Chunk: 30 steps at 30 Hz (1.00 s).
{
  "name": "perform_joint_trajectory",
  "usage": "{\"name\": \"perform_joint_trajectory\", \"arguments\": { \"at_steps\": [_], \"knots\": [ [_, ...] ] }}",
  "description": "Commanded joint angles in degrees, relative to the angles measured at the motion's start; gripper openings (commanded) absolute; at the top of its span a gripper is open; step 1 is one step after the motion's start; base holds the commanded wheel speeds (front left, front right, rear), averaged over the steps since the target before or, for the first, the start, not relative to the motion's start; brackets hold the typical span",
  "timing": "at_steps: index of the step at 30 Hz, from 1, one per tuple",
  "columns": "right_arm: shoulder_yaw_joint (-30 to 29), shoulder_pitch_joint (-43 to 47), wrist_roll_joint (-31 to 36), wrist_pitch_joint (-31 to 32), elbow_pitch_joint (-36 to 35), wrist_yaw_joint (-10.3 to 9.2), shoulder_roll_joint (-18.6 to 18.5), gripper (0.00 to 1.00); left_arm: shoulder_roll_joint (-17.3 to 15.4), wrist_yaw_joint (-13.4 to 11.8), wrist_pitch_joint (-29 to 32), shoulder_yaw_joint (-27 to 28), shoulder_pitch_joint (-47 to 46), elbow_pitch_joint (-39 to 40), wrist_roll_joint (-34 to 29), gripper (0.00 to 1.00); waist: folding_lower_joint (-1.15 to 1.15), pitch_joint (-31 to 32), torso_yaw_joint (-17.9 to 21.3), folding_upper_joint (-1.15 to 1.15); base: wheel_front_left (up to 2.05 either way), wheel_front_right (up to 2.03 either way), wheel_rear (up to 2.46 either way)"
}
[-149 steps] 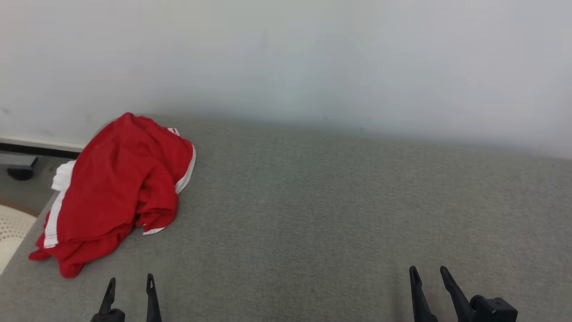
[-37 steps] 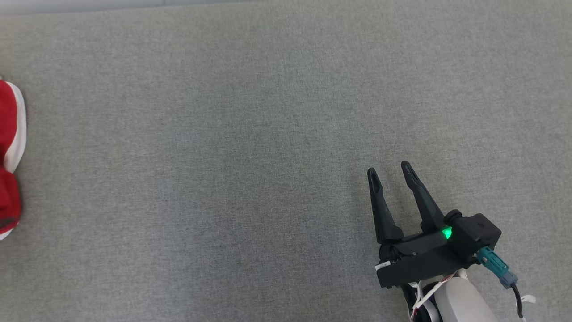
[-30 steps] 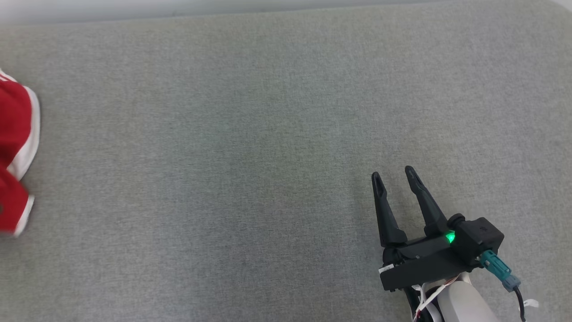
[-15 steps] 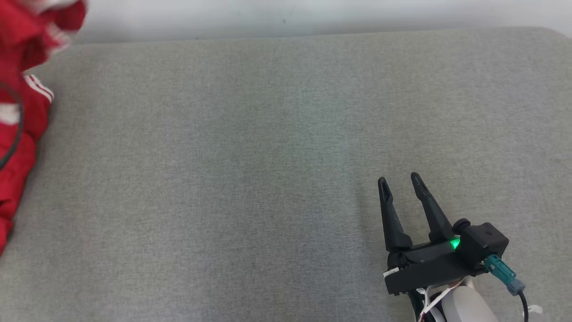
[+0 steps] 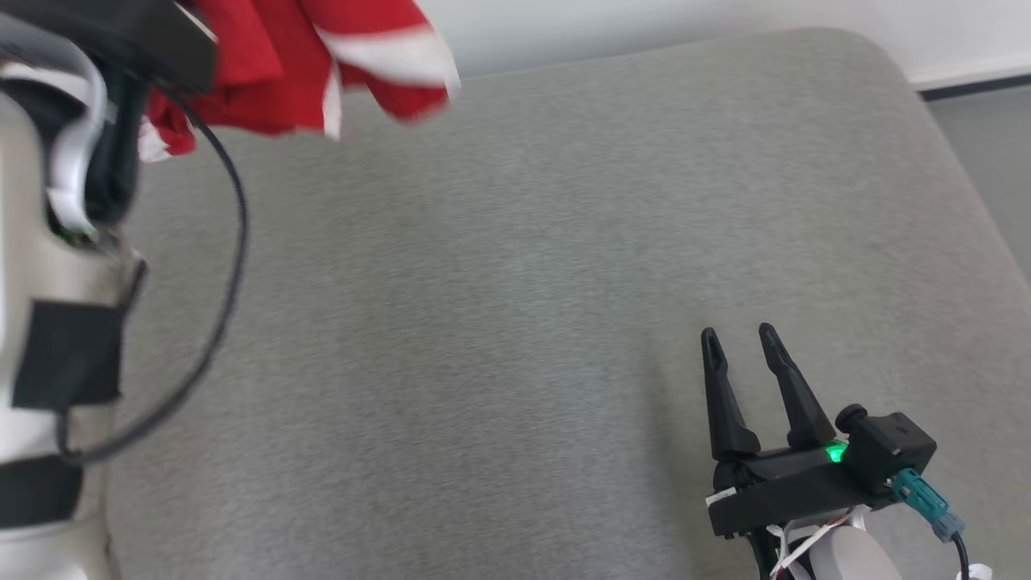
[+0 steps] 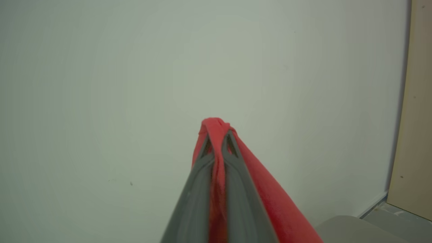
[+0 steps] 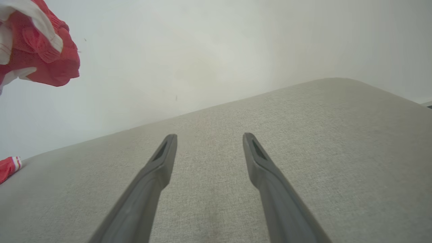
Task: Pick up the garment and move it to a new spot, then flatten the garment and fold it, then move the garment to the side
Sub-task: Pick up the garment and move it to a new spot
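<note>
So the big thing first: the grey surface (image 5: 515, 322) is sitting bare now across the middle, and the head camera is swinging around, so don't read the whole shift as stuff moving.

What's really changing is the garment (image 5: 274, 72), the red one with the white trim. Five seconds ago it was lying in a crumpled heap at the far left of the surface, and a second ago it was still down at the left edge. Now it's hanging up in the air at the far left, bunched and blurry like it's swinging. A small red-and-white bit is showing low by the surface's edge in the right wrist view, so a tail might be dangling. I can't tell if it's touching.

The left arm (image 5: 48, 322) is coming up big on the left with its cable (image 5: 233, 242) looping off it. The left gripper (image 6: 218, 140) is clamping a fold of the garment between its fingers, tips pointing at the wall (image 6: 135, 84).

The right gripper (image 5: 737, 332) is hovering low at the near right, fingers apart, holding nothing, same as a second ago.

My read is that the pickup is done and the carry to a new spot is happening. Setting it down, flattening and folding are all still waiting.
</note>
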<state>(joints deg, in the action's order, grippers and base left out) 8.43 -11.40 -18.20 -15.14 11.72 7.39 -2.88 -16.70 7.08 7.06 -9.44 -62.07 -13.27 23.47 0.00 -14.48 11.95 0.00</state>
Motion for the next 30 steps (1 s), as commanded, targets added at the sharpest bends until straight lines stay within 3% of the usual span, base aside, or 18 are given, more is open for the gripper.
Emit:
{"name": "perform_joint_trajectory", "arguments": {
  "at_steps": [1, 6, 11, 19, 26, 27, 28, 30],
  "knots": [
    [-0.1, 0.9, -0.4, 0.0, -0.1, 0.2, 0.0, 1.0, 0.1, -0.3, 0.3, -0.4, 1.3, 1.4, -0.4, 0.0, 0.0, 0.5, 4.1, 0.0, 0.0, 0.0, 0.0],
    [-1.2, 1.3, -0.4, 0.0, 0.1, 0.2, 0.0, 1.0, 3.3, -1.0, 1.6, -3.0, 7.6, 6.4, 1.2, 0.0, 0.0, 0.0, 6.6, 0.0, 0.0, 0.0, 0.0],
    [-1.0, 1.0, -0.7, 0.0, 0.3, 0.2, 0.0, 1.0, 6.3, -0.8, 1.0, -7.1, 14.3, 4.6, 1.9, 0.0, 0.0, -0.4, 7.2, 0.0, 0.0, 0.0, 0.0],
    [0.7, -0.3, -0.8, 0.0, 1.0, 0.2, 0.0, 1.0, 8.1, -0.5, -1.9, -12.0, 22.5, -9.5, 1.6, 0.0, 0.0, -0.6, 8.1, 0.0, 0.0, 0.0, 0.0],
    [0.7, 0.2, -0.1, 0.0, 1.3, 0.2, 0.0, 1.0, 9.0, 0.1, -5.6, -16.3, 24.3, -21.5, 0.8, 0.0, 0.0, -0.2, 7.9, 0.0, 0.0, 0.0, 0.0],
    [0.7, 0.2, 0.0, 0.0, 1.2, 0.2, 0.0, 1.0, 9.3, 0.2, -6.5, -16.7, 23.9, -22.2, 0.8, 0.58, 0.0, 0.0, 7.6, 0.0, 0.0, 0.0, 0.0],
    [0.4, 0.3, 0.2, 0.0, 1.2, 0.2, 0.0, 1.0, 9.6, 0.2, -7.3, -17.1, 23.5, -22.8, 1.1, 1.0, 0.0, 0.3, 7.1, 0.0, 0.0, 0.0, 0.0],
    [0.2, 0.6, 0.4, 0.0, 1.4, 0.2, 0.0, 1.0, 10.1, 0.3, -9.0, -17.7, 22.3, -23.4, 1.0, 1.0, 0.0, 0.9, 6.2, 0.0, 0.0, 0.0, 0.0]
  ]
}}
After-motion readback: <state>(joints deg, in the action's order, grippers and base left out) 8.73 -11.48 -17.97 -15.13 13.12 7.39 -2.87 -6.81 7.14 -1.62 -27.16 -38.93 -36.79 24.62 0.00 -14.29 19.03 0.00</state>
